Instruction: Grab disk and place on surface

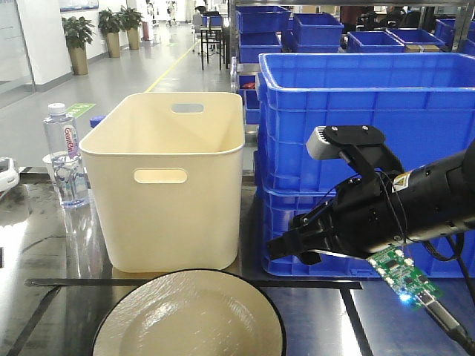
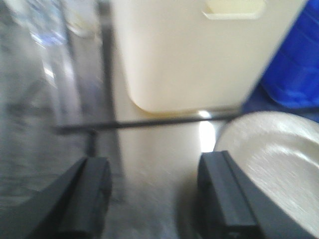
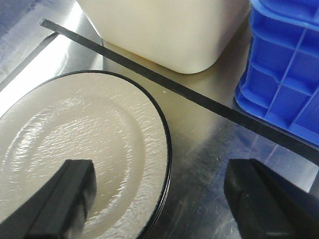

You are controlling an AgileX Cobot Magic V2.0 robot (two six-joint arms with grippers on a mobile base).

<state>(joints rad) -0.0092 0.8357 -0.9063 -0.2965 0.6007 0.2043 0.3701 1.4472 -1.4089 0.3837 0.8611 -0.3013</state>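
Approach step: your right gripper [image 3: 159,199] hangs spread wide, empty, over the disk's [image 3: 75,149] 3 o'clock rim. Disk lies flat on the surface [image 3: 209,144], bin [image 1: 167,185] at 12 o'clock. Left gripper [image 2: 154,199] also spread, empty. Next: descend, pinch that rim.

The left wrist view is smeared by blur: ahead of the left gripper [image 2: 154,194] the cream bin [image 2: 199,55] has soft edges, and its top is cut off. To that gripper's right, the disk [image 2: 279,164] runs off the frame. Below the right gripper [image 3: 159,194] the disk's near rim leaves the picture (the front view crops it too). The bottle [image 1: 65,156] label reads Ganten in the front view.
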